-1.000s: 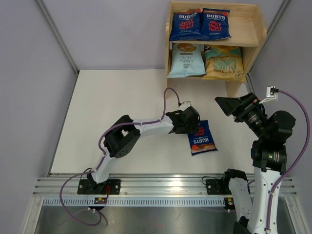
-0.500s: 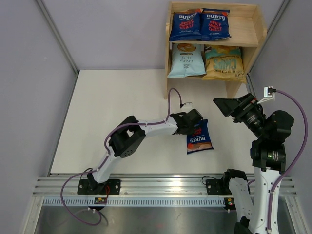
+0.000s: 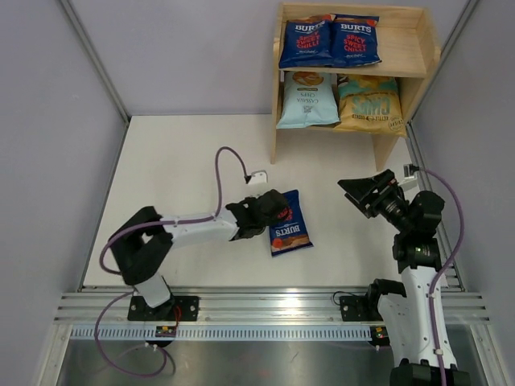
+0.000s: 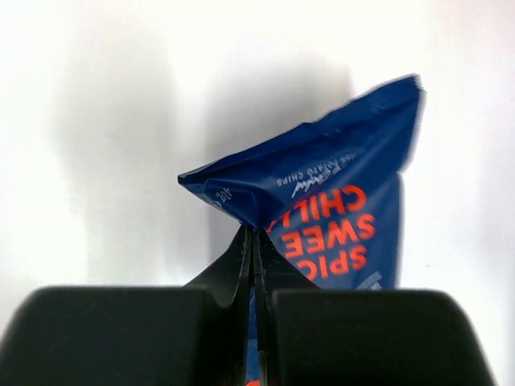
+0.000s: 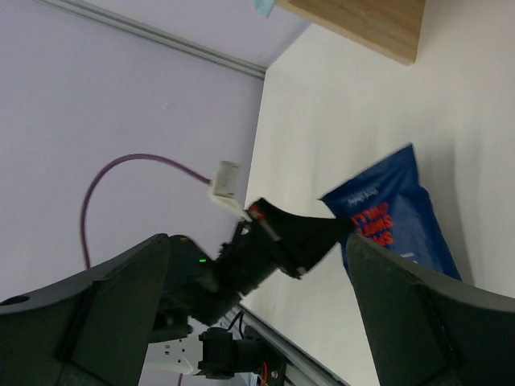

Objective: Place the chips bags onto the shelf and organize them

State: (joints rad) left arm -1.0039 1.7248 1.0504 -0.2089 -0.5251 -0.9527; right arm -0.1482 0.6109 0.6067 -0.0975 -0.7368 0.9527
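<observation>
Left hand (image 4: pixel 252 235): fingers pressed together, pinching the top corner of the held blue bag (image 3: pixel 290 233). This bag is over the middle of the white tabletop (image 3: pixel 185 161), well apart from the shelf (image 3: pixel 418 48).

Right hand (image 3: pixel 360 190): fingers spread wide, gripping nothing, raised above the right side of the tabletop.

Bag count: five.
- Three dark blue, one light blue, one yellow.
- Four stand on the wooden shelf.
- Upper tier: upper left bag (image 3: pixel 306 42) and upper right bag (image 3: pixel 355 39), both dark blue, side by side.
- Lower tier: light blue bag (image 3: pixel 306 100) beside yellow bag (image 3: pixel 369 104).
</observation>
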